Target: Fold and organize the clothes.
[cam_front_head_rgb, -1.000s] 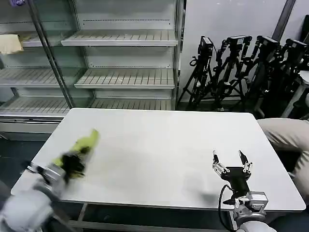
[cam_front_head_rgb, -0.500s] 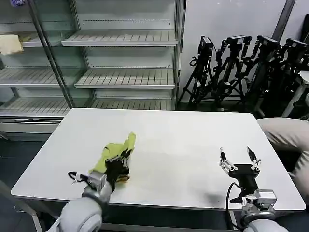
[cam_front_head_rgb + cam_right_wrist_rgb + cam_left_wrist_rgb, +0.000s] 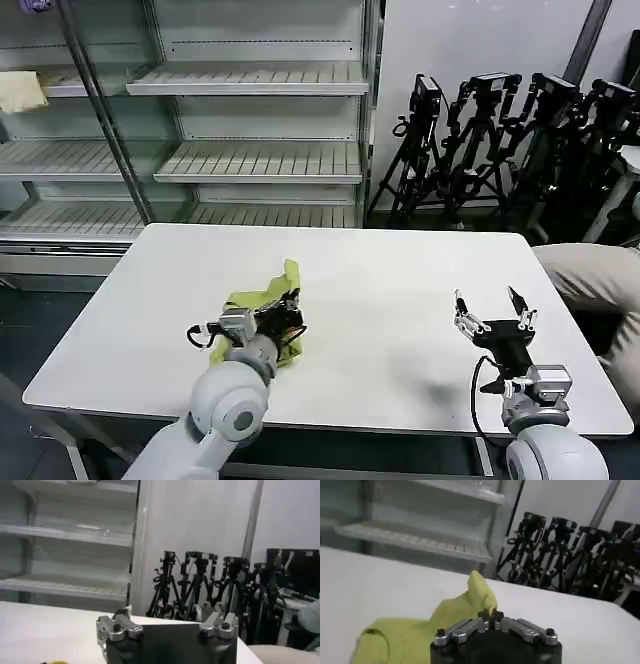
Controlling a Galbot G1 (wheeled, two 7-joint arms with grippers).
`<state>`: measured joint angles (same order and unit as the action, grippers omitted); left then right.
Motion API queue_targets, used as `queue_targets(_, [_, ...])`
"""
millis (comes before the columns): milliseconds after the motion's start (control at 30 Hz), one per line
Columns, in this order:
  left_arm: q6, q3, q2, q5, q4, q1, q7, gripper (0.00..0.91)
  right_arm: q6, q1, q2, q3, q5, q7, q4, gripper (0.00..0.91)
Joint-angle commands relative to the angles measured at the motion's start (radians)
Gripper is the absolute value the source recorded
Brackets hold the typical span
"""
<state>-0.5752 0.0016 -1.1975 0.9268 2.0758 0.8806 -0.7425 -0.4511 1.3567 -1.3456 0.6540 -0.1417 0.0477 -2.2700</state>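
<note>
Left pincer point(image 3: 290, 308), pressed together on a fold of the lime yellow-green T-shirt point(image 3: 262, 298); in the left wrist view the two fingertips point(image 3: 490, 616) meet on the cloth, with a peak of the T-shirt point(image 3: 481, 591) rising just beyond them. The garment hangs bunched from the pincer over the white surface point(image 3: 380, 290), left of its middle and toward the near edge, part of it under the pincer and part spread toward the robot's left; no print or lettering can be read on the side that shows. The left arm point(image 3: 228, 400) reaches up from the near edge, its pale rounded forearm angled forward and slightly rightward, the wrist raised over the surface. Right pincer point(image 3: 496, 318), spread: its two fingers stand apart and upright above the surface near the right near corner, holding nothing; the right wrist view shows the same two finger bases point(image 3: 119, 627) set well apart on the black body. The right arm point(image 3: 540, 420) rises from the near edge with the wrist pointing forward. Behind the surface stands a shelving unit point(image 3: 250, 120) with slatted white shelves, and to its right a cluster of black tripods point(image 3: 500, 140) against a pale wall. No brand marks or labels are legible on the pincers or arms.
</note>
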Motion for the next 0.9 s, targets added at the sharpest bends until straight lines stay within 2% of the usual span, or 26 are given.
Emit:
queue_targets(33, [-0.002, 0.051, -0.098, 0.182, 0.012, -0.055, -0.100, 0.907, -0.012, -0.057, 0.007, -0.012, -0.034, -0.006, 0.048, 0.907])
queue_targets(200, [-0.001, -0.008, -0.065, 0.154, 0.069, -0.082, -0.004, 0.907, -0.021, -0.078, 0.015, -0.017, -0.037, -0.009, 0.053, 0.907])
queue_targets(300, [-0.001, -0.089, 0.006, 0.093, 0.075, -0.099, 0.104, 0.907, -0.020, -0.091, 0.017, -0.021, -0.039, -0.012, 0.071, 0.907])
queue_targets(367, [0.004, -0.179, 0.080, -0.084, 0.034, -0.073, 0.256, 0.907, -0.017, -0.105, 0.019, -0.025, -0.043, -0.015, 0.087, 0.907])
queue_targets(433, [0.115, -0.324, 0.201, -0.316, -0.050, 0.028, 0.533, 0.907, -0.013, -0.116, 0.012, -0.040, -0.041, -0.018, 0.099, 0.907])
queue_targets(467, [0.145, -0.375, 0.217, -0.401, -0.087, 0.057, 0.599, 0.907, -0.012, -0.121, 0.011, -0.045, -0.041, -0.018, 0.103, 0.907])
queue_targets(533, [0.265, -0.501, 0.284, -0.593, -0.197, 0.125, 0.761, 0.907, -0.007, -0.133, 0.008, -0.060, -0.039, -0.022, 0.122, 0.907])
queue_targets(600, [0.304, -0.545, 0.308, -0.593, -0.256, 0.153, 0.798, 0.907, 0.015, -0.146, 0.003, -0.073, -0.044, -0.011, 0.135, 0.907])
queue_targets(667, [0.273, -0.585, 0.317, -0.502, -0.249, 0.197, 0.797, 0.907, -0.016, -0.155, -0.014, -0.082, -0.010, -0.026, 0.127, 0.907])
queue_targets(900, [0.285, -0.613, 0.320, -0.531, -0.264, 0.228, 0.802, 0.907, -0.005, -0.158, -0.036, -0.100, 0.064, -0.030, 0.133, 0.907])
